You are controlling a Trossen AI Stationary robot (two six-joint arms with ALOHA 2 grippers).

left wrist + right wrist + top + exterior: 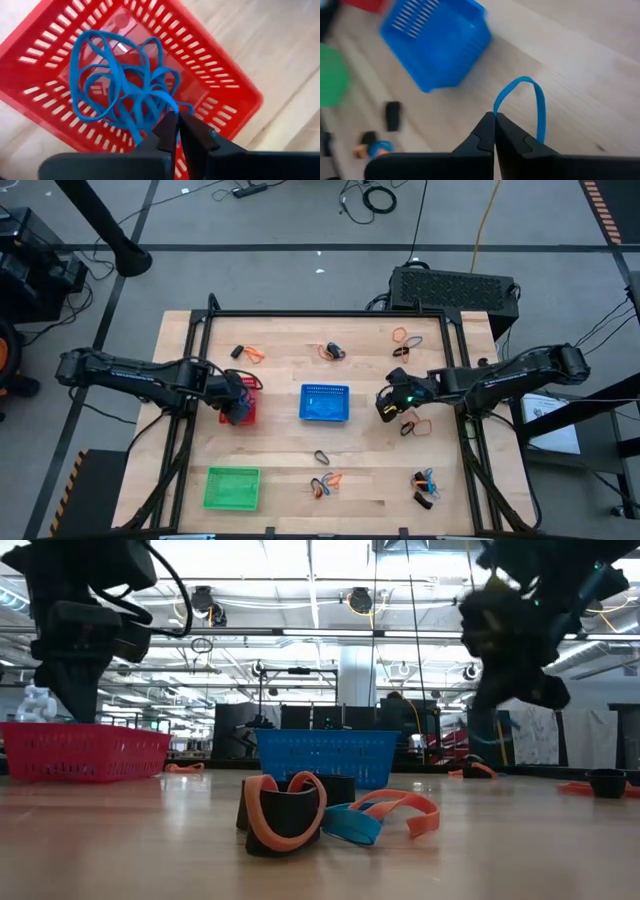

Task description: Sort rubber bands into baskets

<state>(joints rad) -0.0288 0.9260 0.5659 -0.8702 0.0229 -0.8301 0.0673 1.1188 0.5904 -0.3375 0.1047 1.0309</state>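
Note:
The red basket [247,412] stands at the table's left, the blue basket [325,403] in the middle and the green basket [232,487] near the front left. My left gripper [177,119] hangs over the red basket, where a tangle of blue rubber bands [115,75] hangs, and is shut on a strand of it. My right gripper [494,119], right of the blue basket, is shut on one blue rubber band [525,80] above the table. Other orange, black and blue rubber bands [325,483] lie scattered on the wood. My left gripper pinches one end of a blue strand [171,105] at its fingertips, pointing steeply down into the red basket. The rest of the tangle hangs clear of the basket's floor. My right gripper pinches the blue band at one spot of its loop [496,111] between its fingertips, slanting down. The loop arches past the fingertips and its other side [540,131] drops beside the right finger, clear of the wood.
Loose bands lie at the far side [248,353] [332,351] [402,335], near the right gripper [418,425] and at the front right [425,482]. A black frame [330,313] borders the table. Bare wood shows between the baskets.

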